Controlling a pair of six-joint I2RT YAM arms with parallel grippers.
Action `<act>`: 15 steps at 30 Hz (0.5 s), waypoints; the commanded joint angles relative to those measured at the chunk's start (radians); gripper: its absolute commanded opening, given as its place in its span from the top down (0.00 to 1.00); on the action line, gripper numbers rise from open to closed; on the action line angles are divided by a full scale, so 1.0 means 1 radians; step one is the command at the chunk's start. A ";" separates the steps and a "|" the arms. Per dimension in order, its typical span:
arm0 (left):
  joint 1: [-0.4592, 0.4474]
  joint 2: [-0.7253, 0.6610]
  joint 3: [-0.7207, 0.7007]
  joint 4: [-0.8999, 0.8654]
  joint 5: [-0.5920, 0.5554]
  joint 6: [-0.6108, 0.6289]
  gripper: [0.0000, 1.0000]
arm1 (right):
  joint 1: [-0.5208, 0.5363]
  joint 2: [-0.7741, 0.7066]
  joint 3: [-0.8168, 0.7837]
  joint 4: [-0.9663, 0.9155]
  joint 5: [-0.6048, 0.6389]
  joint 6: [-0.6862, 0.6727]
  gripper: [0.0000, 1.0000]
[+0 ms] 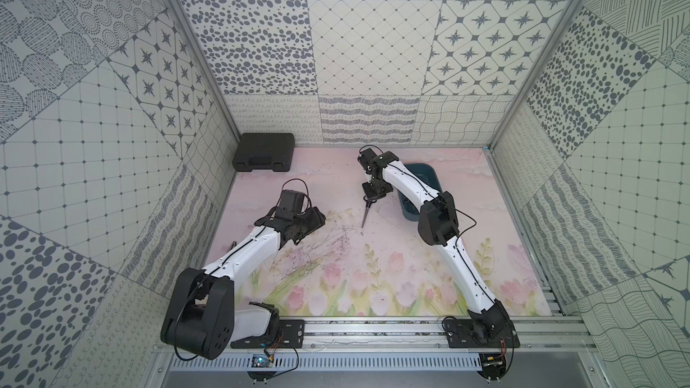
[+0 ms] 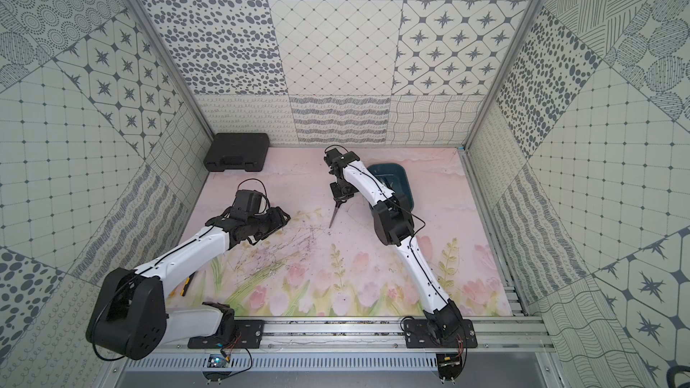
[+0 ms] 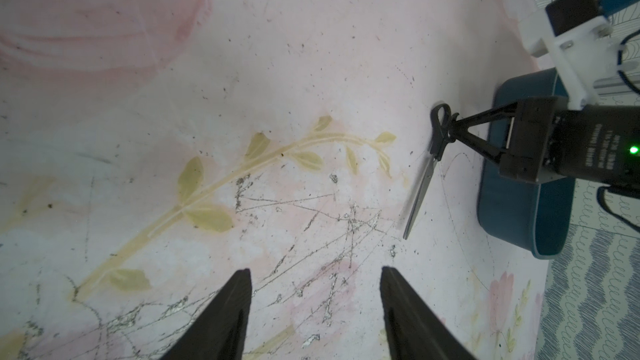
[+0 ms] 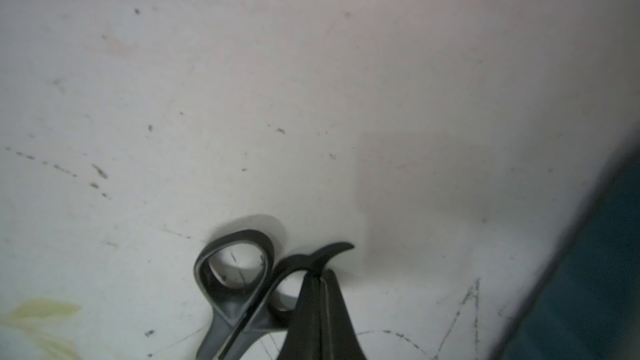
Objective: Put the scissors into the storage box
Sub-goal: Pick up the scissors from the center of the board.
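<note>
Right gripper (image 3: 454, 130): fingers together, clamped on rim of one handle loop of scissors (image 3: 426, 177). Loop rim stands proud, so it gives bite; flat blades would not.

Scissors on mat (image 3: 242, 98), just beside storage box (image 3: 519, 233), blades closed, pointing toward my base. Cannot tell if tip is off mat.

Handle-end grip: blades will likely hang down on lift. Box near, wall low, so carry looks short.

Left gripper (image 3: 315, 273): fingers apart, empty, hovers well apart, out of way.
</note>
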 commanded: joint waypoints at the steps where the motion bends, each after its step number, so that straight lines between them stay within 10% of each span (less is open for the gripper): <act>1: 0.002 -0.013 0.000 -0.007 0.003 0.019 0.36 | 0.002 0.005 -0.096 0.006 -0.020 -0.023 1.00; 15: 0.002 -0.016 0.005 -0.004 0.009 0.016 0.36 | -0.015 -0.342 -0.252 0.027 -0.022 -0.011 1.00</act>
